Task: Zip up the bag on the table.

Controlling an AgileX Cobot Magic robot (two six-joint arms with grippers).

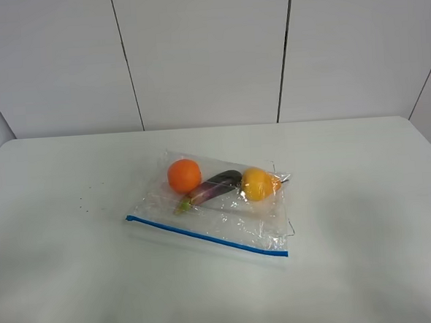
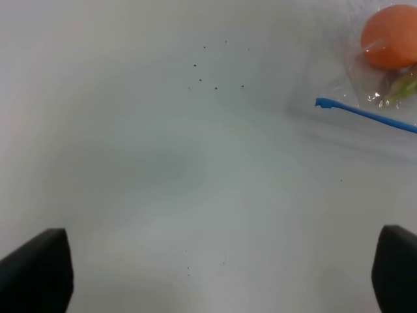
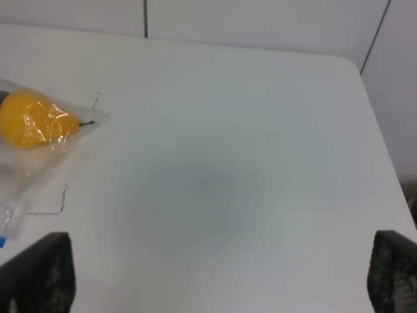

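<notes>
Near the middle of the table (image 1: pixel 69 287) lay the bag (image 1: pixel 234 222), flat and skewed, its blue zipper strip (image 1: pixel 205 236) running along the edge nearest the camera, from the left end down to the right. Through the clear plastic showed an orange (image 1: pixel 183 175) at the left, an eggplant (image 1: pixel 211 189) lying slantwise in the middle, and a yellow fruit (image 1: pixel 256 183) at the right, the eggplant's dark end just beside the yellow fruit. Neither arm appeared in the high view. The left gripper (image 2: pixel 221 270) hung over bare tabletop, jaws spread wide, only the two dark fingertips (image 2: pixel 39 270) showing at the frame's corners; the zipper's left end and the orange sat well apart from it. A few dark specks (image 2: pixel 215 72) dotted the white surface there. The right gripper (image 3: pixel 218 274) hovered likewise over bare table, jaws wide, nothing between them, with the yellow fruit and a corner of the bag off to one side.
</notes>
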